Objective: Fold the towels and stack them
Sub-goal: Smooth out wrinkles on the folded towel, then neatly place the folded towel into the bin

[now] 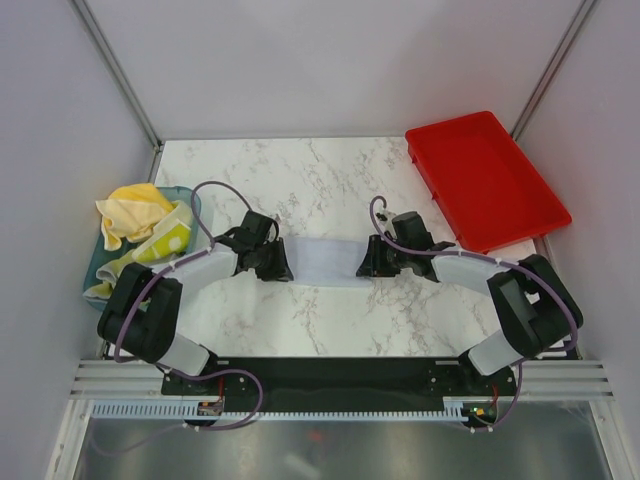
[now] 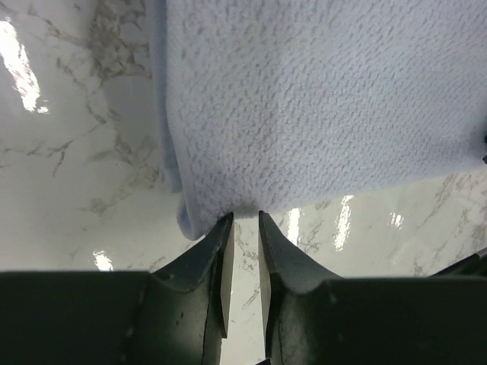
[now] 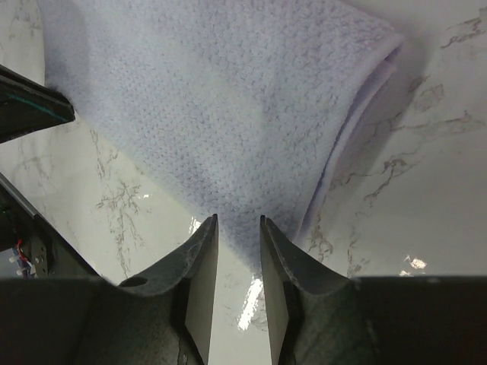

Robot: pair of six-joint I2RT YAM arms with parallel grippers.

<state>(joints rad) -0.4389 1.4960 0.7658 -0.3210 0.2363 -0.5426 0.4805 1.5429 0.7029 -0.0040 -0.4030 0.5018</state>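
Two narrowed claws flank the pale grey-blue towel (image 1: 325,262), lying on the bench (image 1: 300,180) left of the red tray (image 1: 485,180). Neither left claw (image 2: 243,219) nor right claw (image 3: 239,222) pinches it. Best catch both layers evenly.

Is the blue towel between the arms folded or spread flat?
Folded: the towel lies as a narrow strip, and the right wrist view shows doubled layers along its edge.

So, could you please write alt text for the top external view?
A pale grey-blue towel lies on a marble table, the left gripper at its left end and the right gripper at its right end. A teal tub of crumpled towels sits left; a red tray back right.
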